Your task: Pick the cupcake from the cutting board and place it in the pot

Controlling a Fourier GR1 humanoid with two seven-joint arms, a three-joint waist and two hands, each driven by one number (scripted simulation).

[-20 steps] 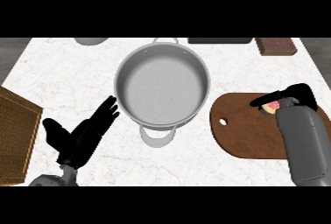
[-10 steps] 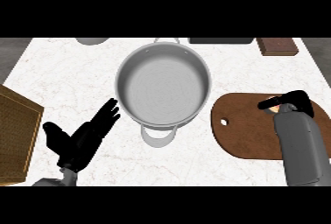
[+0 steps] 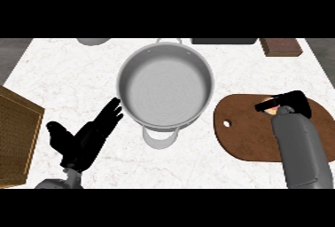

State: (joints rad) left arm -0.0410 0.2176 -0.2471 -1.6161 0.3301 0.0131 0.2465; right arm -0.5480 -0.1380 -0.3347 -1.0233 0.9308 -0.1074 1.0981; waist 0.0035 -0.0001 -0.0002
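Note:
A brown oval cutting board (image 3: 245, 133) lies at the right of the counter. My right hand (image 3: 290, 101) is over its upper right part, fingers curled round the cupcake (image 3: 272, 109); only a small pink and tan bit of it shows under the fingers. The grey pot (image 3: 165, 85) stands in the middle, empty, with one handle toward me and one away. My left hand (image 3: 83, 138) rests open at the lower left, fingers pointing up toward the pot's rim.
A woven brown box (image 3: 14, 133) sits at the left edge. Along the far edge are a grey bowl (image 3: 93, 41), a dark tray (image 3: 223, 41) and a brown block (image 3: 281, 46).
My right hand has closed in over the cupcake, which showed more plainly a second ago and is now mostly hidden. The left hand and the pot have not moved.

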